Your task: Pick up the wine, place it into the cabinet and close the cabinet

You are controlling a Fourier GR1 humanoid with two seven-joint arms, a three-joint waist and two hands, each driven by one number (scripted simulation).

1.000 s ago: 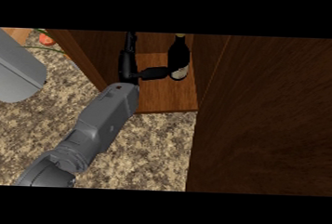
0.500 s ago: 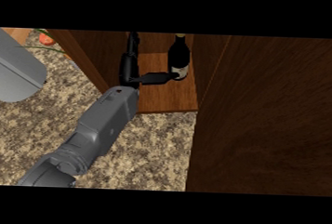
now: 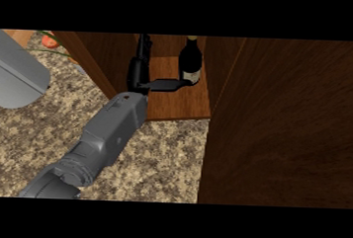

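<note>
The dark wine bottle (image 3: 189, 61) stands upright on the wooden shelf (image 3: 181, 104) inside the open cabinet. My left hand (image 3: 142, 73) is inside the cabinet just left of the bottle. Its fingers (image 3: 143, 48) point straight toward the back, and its thumb (image 3: 166, 84) sticks out sideways with its tip against the bottle's lower part. The hand is open and nothing curls round the bottle. A large grey object shows at the left edge.
The open cabinet door (image 3: 281, 124) fills the right side as a tall dark wooden panel. The cabinet's left wall (image 3: 94, 59) stands beside my left forearm. A speckled stone counter (image 3: 163, 160) lies below. A red and green item (image 3: 50, 40) sits far left.
The thumb has stretched out a little further toward the bottle's base. The bottle stays upright on the shelf, and the arm has hardly moved.
</note>
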